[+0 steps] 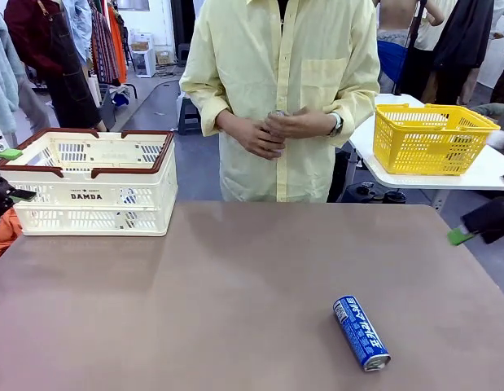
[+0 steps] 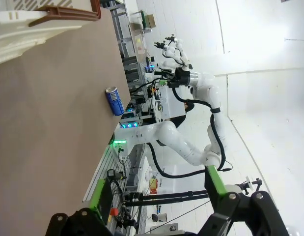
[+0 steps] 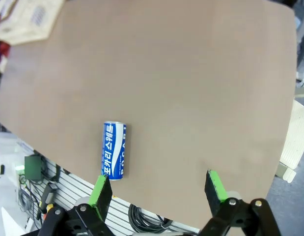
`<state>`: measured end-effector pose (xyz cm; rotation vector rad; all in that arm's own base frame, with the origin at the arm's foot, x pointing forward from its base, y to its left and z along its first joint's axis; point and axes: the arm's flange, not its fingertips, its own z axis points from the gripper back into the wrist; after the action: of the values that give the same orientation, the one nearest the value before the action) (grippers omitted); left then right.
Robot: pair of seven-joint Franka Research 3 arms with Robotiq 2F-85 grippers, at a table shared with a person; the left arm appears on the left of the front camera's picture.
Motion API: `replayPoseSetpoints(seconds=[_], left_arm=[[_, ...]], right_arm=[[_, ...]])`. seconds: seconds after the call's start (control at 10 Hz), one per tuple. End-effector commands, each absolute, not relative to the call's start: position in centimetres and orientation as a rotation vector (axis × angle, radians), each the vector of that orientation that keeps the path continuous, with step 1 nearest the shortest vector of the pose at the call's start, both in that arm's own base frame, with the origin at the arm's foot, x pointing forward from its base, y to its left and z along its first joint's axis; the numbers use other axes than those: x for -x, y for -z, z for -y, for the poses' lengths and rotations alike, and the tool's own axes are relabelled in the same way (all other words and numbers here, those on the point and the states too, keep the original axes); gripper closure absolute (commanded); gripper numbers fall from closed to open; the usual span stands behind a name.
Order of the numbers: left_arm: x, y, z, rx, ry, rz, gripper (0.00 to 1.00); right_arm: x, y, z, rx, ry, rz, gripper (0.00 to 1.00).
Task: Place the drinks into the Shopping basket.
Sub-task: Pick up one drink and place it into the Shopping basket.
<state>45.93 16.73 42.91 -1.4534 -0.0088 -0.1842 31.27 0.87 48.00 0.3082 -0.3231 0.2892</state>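
**Blue can on brown tabletop, none stowed yet**

Item 1, drink: blue can (image 1: 361, 332) with white lettering, lying on its side at lower right of the front view, silver end toward the camera, touching nothing else.

Item 2, Shopping basket (image 1: 89, 191): cream-white, brown rim handles, "DAMDA" print, standing at the table's upper left, well apart from the can. What shows of its inside looks empty.

Item 3, person's hands (image 1: 276, 129): clasped at upper centre around something small with a silver top, possibly another can; too hidden to tell.

Item 4, left gripper (image 2: 159, 191): jaws spread wide, nothing between them.

Item 5, right gripper (image 3: 158, 189): jaws likewise released, hovering over the near table edge, the can just beyond one green pad.

Status: judged at the start; every drink remains to be grasped, carried and placed.
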Motion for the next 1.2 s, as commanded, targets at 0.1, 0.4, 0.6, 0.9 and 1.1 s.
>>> replayPoseSetpoints(seconds=[0.1, 0.4, 0.6, 0.9, 1.1], left_arm=[[-45.7, -43.1, -16.7, 1.464, 0.188, 0.016, 0.0], [-45.7, -43.1, -16.7, 1.464, 0.188, 0.016, 0.0], [-45.7, -43.1, -16.7, 1.464, 0.188, 0.016, 0.0], [-45.7, -43.1, -16.7, 1.464, 0.188, 0.016, 0.0], [-45.7, -43.1, -16.7, 1.464, 0.188, 0.016, 0.0]], right_arm=[[-35.4, -44.0, -6.4, -0.197, -0.272, 0.236, 0.0], [-36.7, -39.7, -12.0, -0.083, -0.278, 0.14, 0.0], [-37.0, -37.0, -14.6, -0.057, -0.259, 0.072, 0.0], [-37.3, -41.0, -7.9, -0.186, -0.145, 0.108, 0.0], [-34.7, -46.2, 3.9, -0.337, -0.045, 0.101, 0.0]])
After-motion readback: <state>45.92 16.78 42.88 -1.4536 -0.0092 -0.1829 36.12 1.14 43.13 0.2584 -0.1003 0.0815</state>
